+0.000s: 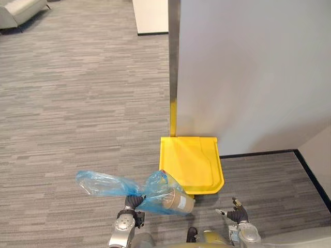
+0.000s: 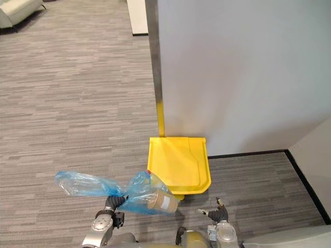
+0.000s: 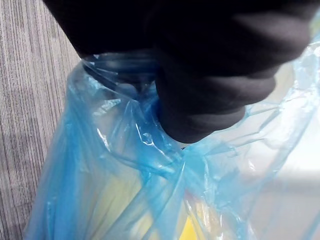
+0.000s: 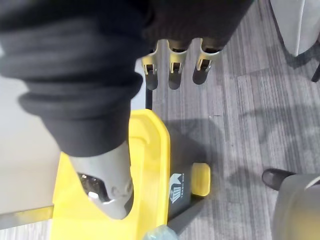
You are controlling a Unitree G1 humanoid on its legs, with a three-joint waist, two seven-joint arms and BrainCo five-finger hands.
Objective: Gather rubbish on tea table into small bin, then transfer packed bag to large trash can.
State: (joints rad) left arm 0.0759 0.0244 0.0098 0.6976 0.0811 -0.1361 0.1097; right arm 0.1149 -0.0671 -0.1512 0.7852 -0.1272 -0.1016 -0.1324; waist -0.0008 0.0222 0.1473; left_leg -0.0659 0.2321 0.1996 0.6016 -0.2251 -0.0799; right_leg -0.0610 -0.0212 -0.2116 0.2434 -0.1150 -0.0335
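The eye views show the left hand (image 1: pixel 133 201) curled tight round the neck of the blue bag (image 1: pixel 155 192). The bag hangs above the carpet floor (image 1: pixel 77 103), just beside the yellow trash can (image 1: pixel 191 163), which stands against a grey wall (image 1: pixel 248 72). The left wrist view shows the bag up close: thin, crinkly and see-through, with something yellow inside. From the eye views, a brown round tub (image 1: pixel 179 201) is in it too. The right wrist view shows the right hand (image 4: pixel 107 185) with straight fingers (image 4: pixel 172 62), holding nothing, over the can's lid.

Translucent blue bag (image 1: pixel 106 185) — tan tube (image 1: pixel 178 201) showing through it, bright yellow bin lid (image 1: pixel 190 163), grey carpet (image 1: pixel 77 103) in fine streaks, pale grey wall (image 1: pixel 248 72), black skirting (image 1: pixel 258 153) — a thin line.
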